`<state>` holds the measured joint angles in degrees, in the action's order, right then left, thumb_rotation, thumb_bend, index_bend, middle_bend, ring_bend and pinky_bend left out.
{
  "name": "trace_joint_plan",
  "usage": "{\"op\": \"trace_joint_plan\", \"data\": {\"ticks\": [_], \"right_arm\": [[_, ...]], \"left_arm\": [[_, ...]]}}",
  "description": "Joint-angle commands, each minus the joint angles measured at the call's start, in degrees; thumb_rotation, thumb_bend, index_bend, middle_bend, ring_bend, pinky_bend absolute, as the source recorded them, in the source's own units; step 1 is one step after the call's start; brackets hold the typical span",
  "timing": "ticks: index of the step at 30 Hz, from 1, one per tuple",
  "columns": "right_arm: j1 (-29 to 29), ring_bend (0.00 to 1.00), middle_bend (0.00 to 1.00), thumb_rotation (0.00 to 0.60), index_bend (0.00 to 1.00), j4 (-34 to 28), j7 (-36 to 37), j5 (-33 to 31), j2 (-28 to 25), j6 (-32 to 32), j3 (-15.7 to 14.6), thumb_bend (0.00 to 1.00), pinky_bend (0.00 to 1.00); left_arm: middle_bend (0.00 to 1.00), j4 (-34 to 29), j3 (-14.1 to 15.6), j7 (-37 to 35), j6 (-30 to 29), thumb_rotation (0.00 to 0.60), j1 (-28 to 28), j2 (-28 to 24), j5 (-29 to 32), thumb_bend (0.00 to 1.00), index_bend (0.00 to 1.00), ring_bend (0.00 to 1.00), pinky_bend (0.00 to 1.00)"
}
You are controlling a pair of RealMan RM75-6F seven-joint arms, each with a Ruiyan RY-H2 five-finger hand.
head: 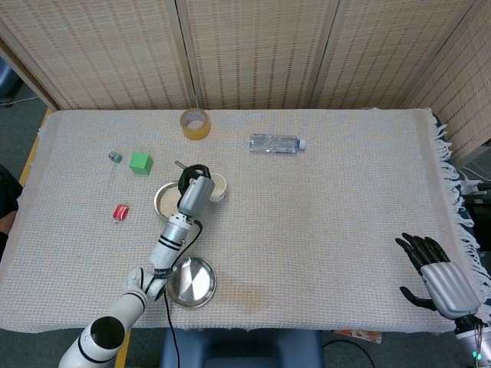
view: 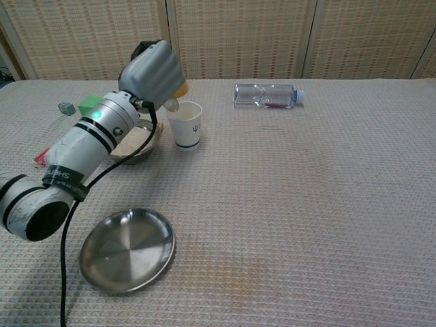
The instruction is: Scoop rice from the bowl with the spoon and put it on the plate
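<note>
While left hand [view: 151,73] hovers over bowl [head: 164,201], grip unclear, spoon at cup's rim | step: tipping spoon into paper cup | next: bring spoon back to bowl | right hand [head: 439,277] spread, idle.

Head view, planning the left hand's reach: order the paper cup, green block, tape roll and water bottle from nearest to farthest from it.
From the left hand:
1. Paper cup, right beside it.
2. Green block, to its left.
3. Tape roll, beyond it at the table's far edge.
4. Water bottle, far right.

Probably a lab: cloth-covered table [head: 322,230] ringed by woven screens [head: 253,50].
</note>
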<state>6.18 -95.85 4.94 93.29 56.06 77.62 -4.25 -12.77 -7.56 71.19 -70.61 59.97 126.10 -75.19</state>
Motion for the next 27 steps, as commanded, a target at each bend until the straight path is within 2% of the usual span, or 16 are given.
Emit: {"op": "trace_joint_plan", "data": {"ticks": [1, 5, 8, 11, 14, 18, 20, 23, 27], "right_arm": [[0.0, 0.00, 0.00, 0.600, 0.00, 0.0, 0.0, 0.1, 0.0, 0.0, -0.1, 0.19, 0.00], [-0.1, 0.00, 0.00, 0.600, 0.00, -0.1, 0.0, 0.4, -0.1, 0.4, -0.1, 0.19, 0.00], [-0.2, 0.00, 0.00, 0.600, 0.00, 0.0, 0.2, 0.3, -0.1, 0.4, -0.1, 0.19, 0.00], [0.0, 0.00, 0.00, 0.600, 0.00, 0.1, 0.0, 0.2, 0.0, 0.0, -0.1, 0.19, 0.00], [0.1, 0.00, 0.00, 0.600, 0.00, -0.1, -0.5, 0.3, 0.1, -0.3, -0.2, 0.19, 0.00], [-0.1, 0.00, 0.00, 0.600, 0.00, -0.4, -0.9, 0.6, 0.1, 0.0, -0.3, 0.19, 0.00], [-0.2, 0.00, 0.00, 0.600, 0.00, -0.6, -1.2, 0.7, 0.1, 0.2, -0.4, 0.19, 0.00], [-0.2, 0.00, 0.00, 0.600, 0.00, -0.8, -1.5, 1.0, 0.2, 0.2, -0.6, 0.19, 0.00], [-0.4, 0.00, 0.00, 0.600, 0.00, -1.0, -1.7, 1.3, 0.2, 0.7, -0.7, 0.19, 0.00]], "left_arm": [[1.00, -1.1, -1.3, -1.2, -0.6, 0.600, 0.1, -0.6, 0.5, 0.39, 0.67, 1.00, 1.00], [1.00, -4.8, -3.5, -3.9, -1.9, 0.600, -0.2, -2.5, 1.6, 0.39, 0.67, 1.00, 1.00], [1.00, -11.6, -5.4, -7.9, -3.7, 0.600, -1.8, -5.7, 2.7, 0.39, 0.67, 1.00, 1.00], [1.00, -23.6, -6.6, -10.7, -5.4, 0.600, -5.1, -11.0, 3.6, 0.39, 0.67, 1.00, 1.00], [1.00, -43.2, -6.2, -10.1, -5.4, 0.600, -10.5, -19.8, 5.7, 0.39, 0.67, 1.00, 1.00], [1.00, -66.4, -4.3, -6.2, -3.1, 0.600, -16.4, -31.0, 11.4, 0.38, 0.67, 1.00, 1.00], [1.00, -73.5, -2.4, -4.9, -3.1, 0.600, -18.4, -35.4, 12.1, 0.38, 0.67, 1.00, 1.00], [1.00, -78.6, 0.7, -5.3, -4.4, 0.600, -20.5, -38.9, 10.0, 0.38, 0.67, 1.00, 1.00], [1.00, -82.4, 5.5, -8.4, -6.2, 0.600, -23.8, -41.9, 5.5, 0.38, 0.68, 1.00, 1.00]]}}
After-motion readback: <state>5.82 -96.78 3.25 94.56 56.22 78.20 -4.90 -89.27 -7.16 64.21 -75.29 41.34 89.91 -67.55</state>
